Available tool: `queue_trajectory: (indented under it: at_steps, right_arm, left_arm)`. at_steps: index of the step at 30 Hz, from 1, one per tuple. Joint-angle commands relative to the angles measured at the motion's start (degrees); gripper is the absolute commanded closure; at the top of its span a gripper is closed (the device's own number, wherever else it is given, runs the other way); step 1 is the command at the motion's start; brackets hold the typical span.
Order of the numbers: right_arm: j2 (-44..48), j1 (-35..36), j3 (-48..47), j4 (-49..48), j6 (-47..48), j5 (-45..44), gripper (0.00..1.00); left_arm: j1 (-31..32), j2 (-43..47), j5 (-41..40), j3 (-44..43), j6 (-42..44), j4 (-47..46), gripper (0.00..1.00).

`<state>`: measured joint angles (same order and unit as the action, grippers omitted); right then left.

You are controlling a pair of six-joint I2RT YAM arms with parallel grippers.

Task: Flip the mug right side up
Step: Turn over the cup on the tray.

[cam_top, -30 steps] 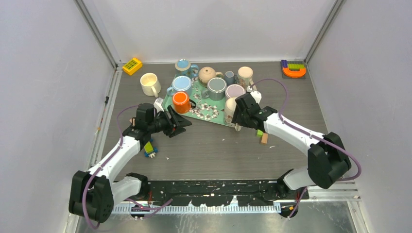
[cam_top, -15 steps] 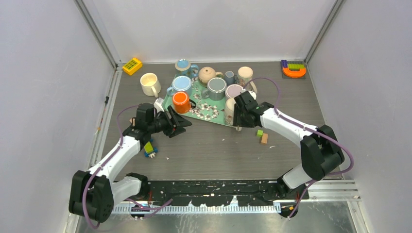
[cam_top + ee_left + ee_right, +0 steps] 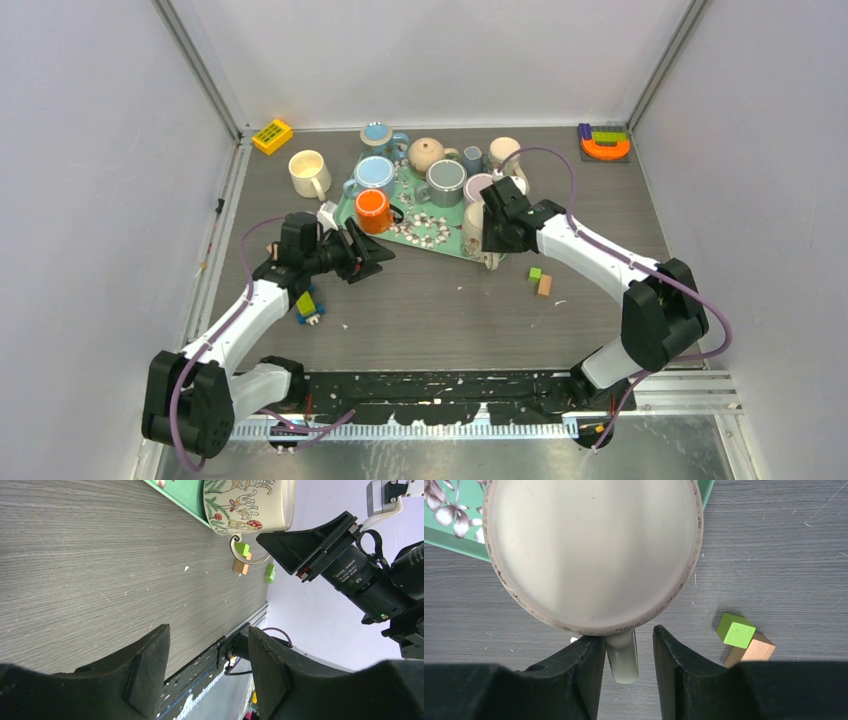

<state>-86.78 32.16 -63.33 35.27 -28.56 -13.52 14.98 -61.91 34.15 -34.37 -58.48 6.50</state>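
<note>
Grey wood-grain desk [image 3: 430, 310] carries everything. Green tray [image 3: 446, 530] with a pale flower print is taken as the reference. Target mug [image 3: 591, 550]: cream, printed with small animals and foliage on the wall, standing upside down at the tray's near right edge, flat base facing up. From above, its base overlaps the tray's edge line. The mug's handle [image 3: 623, 660] points away from the tray, toward the near side of the desk. Right pincer [image 3: 626, 637] is at that same near right edge of the tray and straddles the handle. One finger lies against the handle and the other stands off with a visible gap, so the jaws are open and not clamped. Left pincer [image 3: 209, 630] hangs over bare desk off the tray's near left corner, jaws apart with nothing between them, fingers aimed across toward the mug. Orange mug [image 3: 372, 210] stands upside down at the tray's left end. Green block [image 3: 735, 630] and brown block [image 3: 754, 650] lie touching each other on the desk, just off the tray's near right side, close beside the handle.
</note>
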Motion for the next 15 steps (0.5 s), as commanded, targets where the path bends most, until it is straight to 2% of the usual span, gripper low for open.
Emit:
queue_trajectory:
  at_steps: [1,15]
  right_arm:
    - [-0.8,0.4,-2.9,1.8,1.2,-1.7,0.58]
    - [-2.9,0.3,-4.4,3.4,1.8,-0.2,0.71]
  left_arm:
    - [-0.2,0.7,1.3,-0.6,0.3,-1.2,0.40]
    - [-0.2,1.7,1.3,0.6,-0.4,-1.7,0.40]
